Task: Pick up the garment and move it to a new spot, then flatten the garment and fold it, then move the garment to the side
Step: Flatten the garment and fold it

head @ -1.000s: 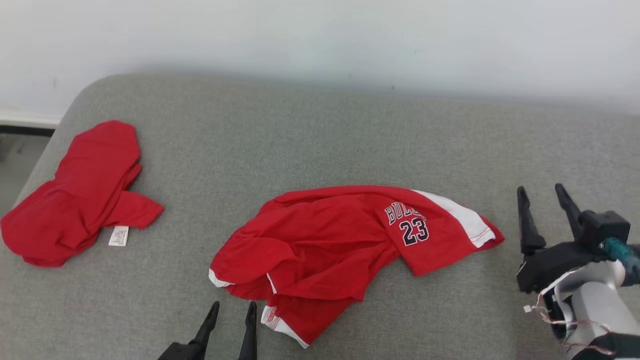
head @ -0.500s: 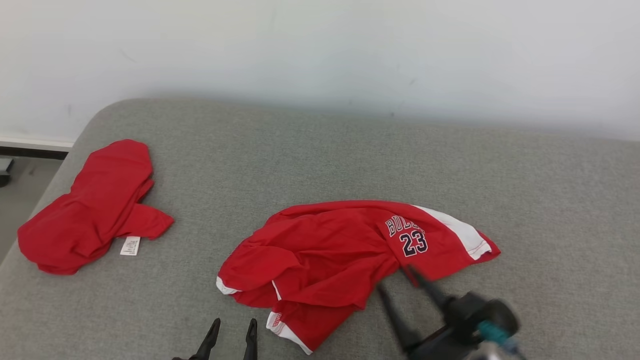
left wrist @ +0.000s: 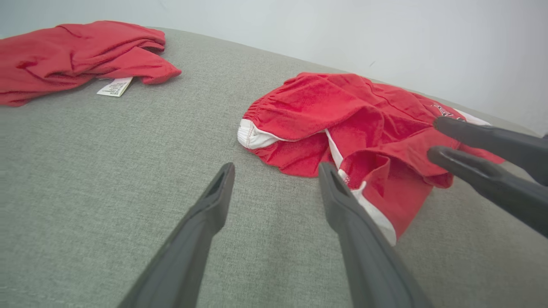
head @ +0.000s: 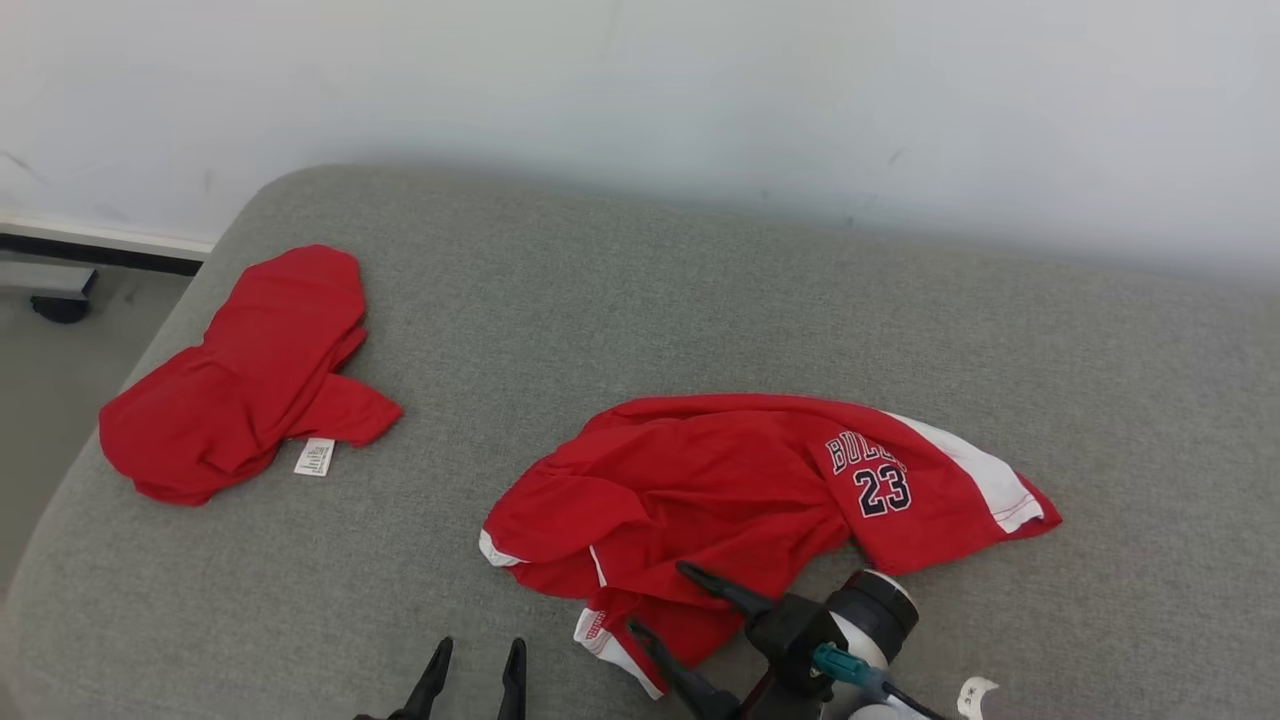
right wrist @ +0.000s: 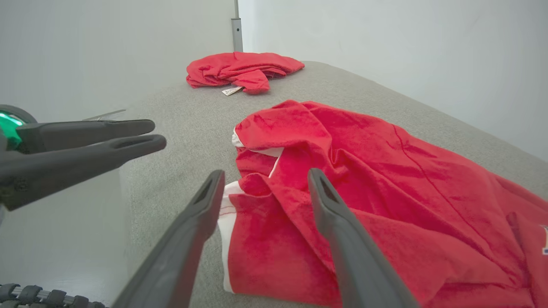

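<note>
The garment (head: 740, 490) is a crumpled pair of red shorts with white trim and "BULLS 23" printed on it, lying mid-cushion. My right gripper (head: 660, 600) hovers open at the shorts' near edge, fingers pointing left over the white-trimmed hem. In the right wrist view the open right gripper (right wrist: 265, 174) straddles that hem of the garment (right wrist: 364, 171) without closing on it. My left gripper (head: 480, 648) stands open at the bottom edge, just left of the shorts. In the left wrist view the left gripper (left wrist: 276, 169) points at the garment (left wrist: 342, 111), with the right gripper (left wrist: 436, 137) at the right.
A second red garment (head: 240, 400) with a white label (head: 315, 457) lies bundled at the cushion's far left. The grey cushion (head: 600, 300) runs back to a pale wall. Its rounded left edge drops to the floor (head: 60, 350).
The camera has shifted, so the whole scene sits further right. My right gripper swung in from the far right to the shorts' near edge, staying open. The left gripper has barely moved.
</note>
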Tool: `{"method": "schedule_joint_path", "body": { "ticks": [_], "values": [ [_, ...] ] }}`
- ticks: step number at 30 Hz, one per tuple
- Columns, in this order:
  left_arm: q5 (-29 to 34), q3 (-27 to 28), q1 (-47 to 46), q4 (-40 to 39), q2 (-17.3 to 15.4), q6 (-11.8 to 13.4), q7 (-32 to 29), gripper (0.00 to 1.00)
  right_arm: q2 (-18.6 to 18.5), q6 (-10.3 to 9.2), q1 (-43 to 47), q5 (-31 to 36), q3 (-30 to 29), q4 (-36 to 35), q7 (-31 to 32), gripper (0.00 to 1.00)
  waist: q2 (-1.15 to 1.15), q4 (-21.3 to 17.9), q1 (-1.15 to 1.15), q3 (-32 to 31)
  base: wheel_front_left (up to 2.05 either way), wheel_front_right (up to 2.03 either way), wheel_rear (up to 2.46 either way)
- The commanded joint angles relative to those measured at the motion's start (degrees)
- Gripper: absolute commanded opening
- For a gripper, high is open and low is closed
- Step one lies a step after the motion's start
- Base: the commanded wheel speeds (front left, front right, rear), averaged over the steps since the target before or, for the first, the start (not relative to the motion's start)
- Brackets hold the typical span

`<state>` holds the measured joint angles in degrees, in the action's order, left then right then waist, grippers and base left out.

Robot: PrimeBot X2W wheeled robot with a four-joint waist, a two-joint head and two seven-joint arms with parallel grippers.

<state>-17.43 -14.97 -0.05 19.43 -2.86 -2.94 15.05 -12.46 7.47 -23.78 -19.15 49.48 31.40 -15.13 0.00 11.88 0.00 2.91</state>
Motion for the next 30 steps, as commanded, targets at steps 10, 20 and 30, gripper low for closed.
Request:
{"method": "schedule_joint_path", "body": {
  "ticks": [10,20,30],
  "values": [
    [-1.59,-1.02,-0.70,-0.52,-0.05,0.83,0.20,1.00,3.16,0.05,-6.62,4.04,0.85,9.62,0.30,1.00,0.00,2.12,0.00,1.84,0.00,0.00,0.00],
    [-2.33,-1.86,-1.20,-0.94,-0.05,1.42,0.20,1.00,4.16,0.05,-8.86,6.00,3.13,17.24,1.90,0.18,0.00,2.60,0.00,2.81,0.00,0.00,0.00],
    [-2.59,-1.51,-1.77,-1.19,-0.05,1.52,0.20,1.00,3.38,0.05,-10.40,2.08,0.14,14.66,0.30,0.00,0.00,1.00,0.00,3.36,0.00,0.00,0.00]
  ]
}}
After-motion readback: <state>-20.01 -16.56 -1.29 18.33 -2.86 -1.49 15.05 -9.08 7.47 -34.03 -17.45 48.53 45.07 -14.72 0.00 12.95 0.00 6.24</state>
